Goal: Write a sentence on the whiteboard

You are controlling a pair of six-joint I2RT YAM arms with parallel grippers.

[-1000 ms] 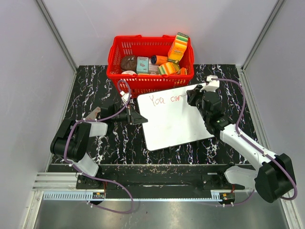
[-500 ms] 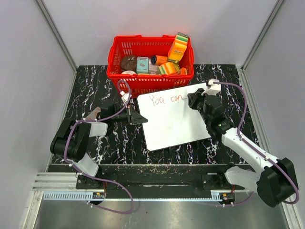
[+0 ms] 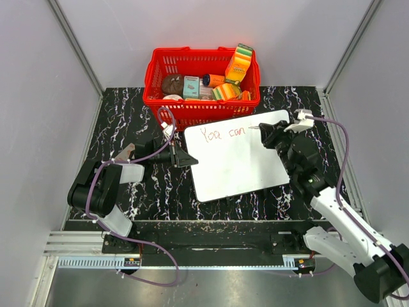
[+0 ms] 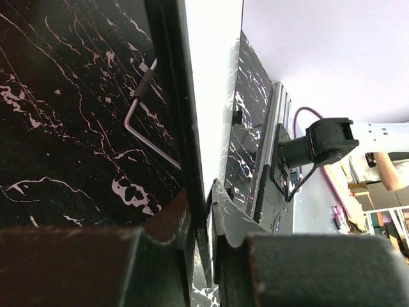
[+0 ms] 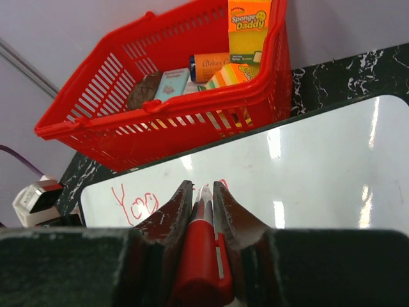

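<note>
Right gripper (image 3: 264,132) is closed on one red marker (image 5: 200,256), the barrel clamped between both fingers and the tip pointing forward past them. Left gripper (image 4: 203,203) is closed on the whiteboard (image 3: 238,163), its two fingers pinching the board's left edge, one above and one below.

Count: two arms, two grippers, one whiteboard, one marker, one red basket (image 3: 192,105). The sentence (image 3: 222,133) stands at two words, "You can", in one line of red lettering along the board's upper left part. The remainder of the board surface is blank.

Surroundings: the board is held up off the black marbled table (image 3: 124,121), slightly turned, its far edge just beside the basket's front wall. The basket holds at least five packaged items, among them an upright orange sponge pack (image 5: 249,29) in its right corner; others are partly hidden. Beneath the board, the left wrist view shows one bent metal wire (image 4: 146,118) resting against the table. Purple cables run along both arms. Nothing lies on the board between the lettering and the marker.

Position: in the top view the marker tip sits just right of the "n" of "can", over the board's upper right part. Whether the tip touches the surface cannot be told. The left gripper is close to the lettering, at the board's left edge.
</note>
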